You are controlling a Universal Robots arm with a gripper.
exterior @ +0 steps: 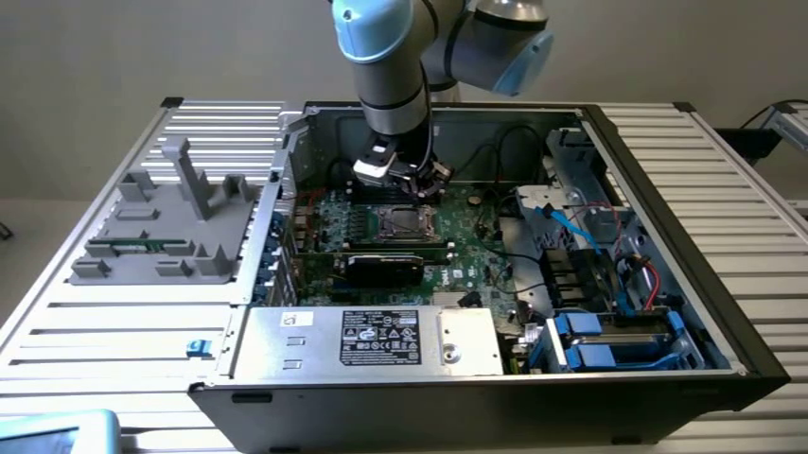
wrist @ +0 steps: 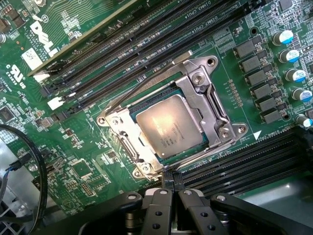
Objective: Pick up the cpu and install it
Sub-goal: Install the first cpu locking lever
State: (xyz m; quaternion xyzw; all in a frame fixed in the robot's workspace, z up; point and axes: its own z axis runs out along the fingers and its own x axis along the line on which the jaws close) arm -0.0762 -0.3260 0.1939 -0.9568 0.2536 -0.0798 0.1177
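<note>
The cpu (wrist: 168,125), a flat square chip with a silver-grey top, lies flat inside the metal-framed socket (wrist: 205,93) on the green motherboard. In the exterior view the cpu (exterior: 404,222) sits mid-board inside the open computer case (exterior: 669,189). My gripper (exterior: 407,189) hangs just above and behind the socket, not touching it. In the wrist view the gripper (wrist: 174,193) has its two dark fingers (wrist: 156,210) pressed together with nothing between them, a short way off the socket's edge.
Black memory slots (wrist: 146,44) run on both sides of the socket, and capacitors (wrist: 293,73) stand nearby. A black card (exterior: 385,265), the power supply (exterior: 378,340), blue drive bays (exterior: 606,345) and cables (exterior: 574,222) crowd the case. A grey tray (exterior: 165,227) stands at the exterior view's left.
</note>
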